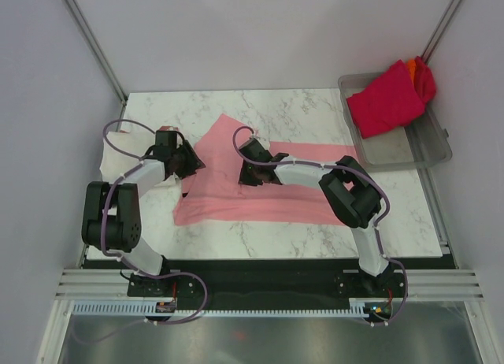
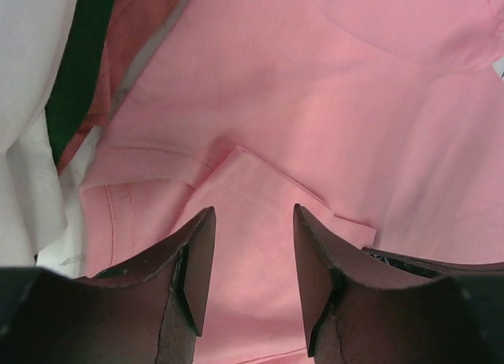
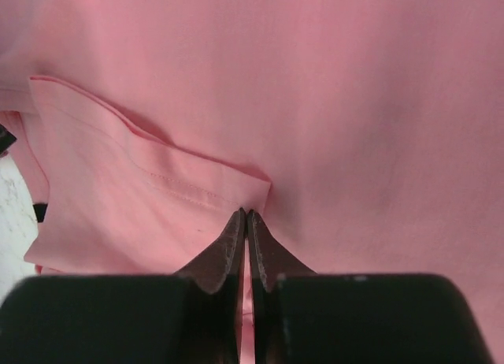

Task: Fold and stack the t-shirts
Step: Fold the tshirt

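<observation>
A light pink t-shirt (image 1: 260, 202) lies partly folded in the middle of the marble table (image 1: 315, 112). My left gripper (image 1: 191, 165) is open, its fingers astride a folded sleeve flap of the pink shirt (image 2: 331, 104) in the left wrist view, where the gripper (image 2: 252, 214) holds nothing. My right gripper (image 1: 250, 177) is shut on a hemmed fold of the pink shirt (image 3: 157, 167); in the right wrist view the gripper (image 3: 246, 214) pinches the hem's corner. A crimson shirt (image 1: 386, 100) and an orange one (image 1: 415, 65) lie in the tray.
A grey translucent tray (image 1: 425, 147) stands at the back right corner. A cream-white cloth (image 1: 118, 151) lies at the table's left edge under my left arm; it also shows in the left wrist view (image 2: 24, 104), next to a dark red cloth (image 2: 130, 33).
</observation>
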Controlling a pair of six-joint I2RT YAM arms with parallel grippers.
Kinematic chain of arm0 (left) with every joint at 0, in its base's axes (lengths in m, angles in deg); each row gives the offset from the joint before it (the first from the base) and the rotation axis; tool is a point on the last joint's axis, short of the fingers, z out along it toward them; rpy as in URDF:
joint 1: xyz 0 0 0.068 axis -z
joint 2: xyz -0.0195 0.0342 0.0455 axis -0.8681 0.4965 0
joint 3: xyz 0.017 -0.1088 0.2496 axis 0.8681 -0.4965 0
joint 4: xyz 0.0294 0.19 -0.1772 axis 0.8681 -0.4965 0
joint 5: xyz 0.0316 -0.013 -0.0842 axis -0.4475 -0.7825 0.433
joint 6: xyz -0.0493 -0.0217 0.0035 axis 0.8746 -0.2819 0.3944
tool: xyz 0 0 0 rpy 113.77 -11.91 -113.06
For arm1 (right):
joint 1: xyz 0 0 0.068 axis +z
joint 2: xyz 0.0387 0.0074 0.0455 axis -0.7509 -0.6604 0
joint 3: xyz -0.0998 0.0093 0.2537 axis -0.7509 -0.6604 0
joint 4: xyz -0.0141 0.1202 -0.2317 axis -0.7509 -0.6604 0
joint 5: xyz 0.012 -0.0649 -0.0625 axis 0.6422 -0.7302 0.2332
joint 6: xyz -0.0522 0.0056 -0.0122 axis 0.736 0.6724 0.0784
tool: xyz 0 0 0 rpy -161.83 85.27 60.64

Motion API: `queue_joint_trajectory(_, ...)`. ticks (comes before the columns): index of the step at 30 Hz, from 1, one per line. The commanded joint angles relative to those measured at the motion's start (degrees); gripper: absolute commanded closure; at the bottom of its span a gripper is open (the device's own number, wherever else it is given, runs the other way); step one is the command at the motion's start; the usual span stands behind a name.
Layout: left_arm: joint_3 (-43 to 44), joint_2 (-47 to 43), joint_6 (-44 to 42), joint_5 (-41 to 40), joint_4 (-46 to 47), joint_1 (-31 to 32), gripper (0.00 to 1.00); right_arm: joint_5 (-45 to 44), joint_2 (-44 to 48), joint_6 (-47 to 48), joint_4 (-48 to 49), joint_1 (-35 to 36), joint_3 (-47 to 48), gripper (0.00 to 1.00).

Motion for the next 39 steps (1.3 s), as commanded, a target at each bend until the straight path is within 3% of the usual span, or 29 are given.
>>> queue_joint_trajectory(1, 3.38, 1.79, -3.34, -2.09, 0.75, 0.19, 0.48, -2.12, -0.34, -0.78, 0.81, 0.34, 1.70, 0.94)
queue_joint_trajectory(6, 5.75, 4.69, -4.31, -3.06, -0.30, 0.19, 0.48, -4.23, 1.15, 0.01, 0.89, 0.25, 0.73, 1.00)
queue_joint_trajectory(12, 7.60, 7.94, -4.49, -2.36, -1.01, 0.28, 0.58, -3.18, 0.98, 0.18, 1.25, 0.34, 0.73, 1.00)
queue_joint_trajectory(20, 8.30, 9.79, -4.75, -1.31, -1.09, 0.80, 0.79, -3.09, 1.15, 0.27, 1.51, 0.43, 0.81, 1.00)
queue_joint_trajectory(22, 8.48, 9.09, -5.27, -1.22, -1.27, 0.80, 0.94, -2.74, 1.59, 0.36, 1.34, 0.34, 0.64, 1.00)
queue_joint_trajectory(23, 8.22, 8.57, -5.36, -1.48, -1.44, 0.80, 0.97, -2.65, 2.47, 0.45, 1.42, 0.34, 0.47, 1.00)
queue_joint_trajectory(33, 6.46, 0.40, -5.10, -2.80, -1.53, 0.98, 0.98, -5.37, 6.25, 1.41, 0.37, 0.34, -0.77, 1.00)
queue_joint_trajectory(39, 8.91, 1.61, -4.49, -1.22, -0.74, 1.07, 0.98, -7.30, 6.43, 2.47, -0.16, 0.25, -0.51, 1.00)
